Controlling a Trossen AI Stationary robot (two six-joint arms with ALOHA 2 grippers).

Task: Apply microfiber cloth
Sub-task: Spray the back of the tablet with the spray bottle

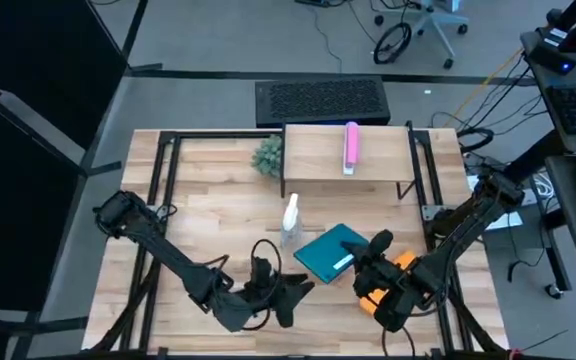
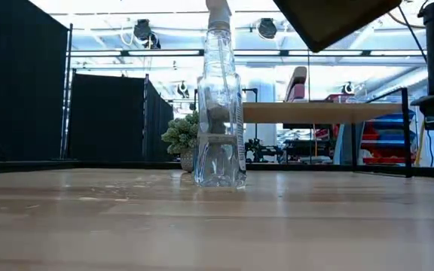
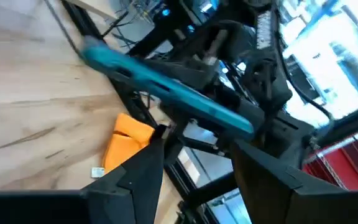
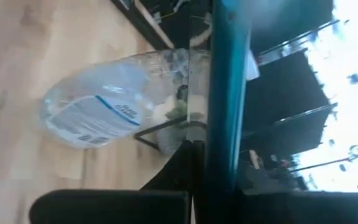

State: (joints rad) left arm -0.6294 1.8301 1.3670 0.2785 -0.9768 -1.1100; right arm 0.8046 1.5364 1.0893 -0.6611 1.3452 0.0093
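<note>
The bright orange microfiber cloth (image 1: 400,268) lies crumpled on the table near the right front, partly under my right arm; it also shows in the left wrist view (image 3: 128,140). My right gripper (image 1: 372,256) is shut on a teal tablet (image 1: 332,252), which also shows high in the low view (image 2: 337,19). My left gripper (image 1: 274,290) hovers open near the table's front middle, its fingers (image 3: 143,174) holding nothing and pointing toward the tablet (image 3: 166,84) and the cloth. My right gripper pinches the tablet between its two fingers at the edge nearest the table's right side (image 1: 360,258), coming from the right. In the right wrist view the tablet shows edge-on (image 4: 222,124) between the fingers. It is lifted clear of the table and tilted.
A clear spray bottle (image 1: 290,222) stands upright mid-table, just left of the tablet. A low wooden shelf (image 1: 313,158) at the back carries a pink bar (image 1: 351,147); a small plant (image 1: 267,155) stands at its left end. Black frame rails (image 1: 156,190) run along both table sides.
</note>
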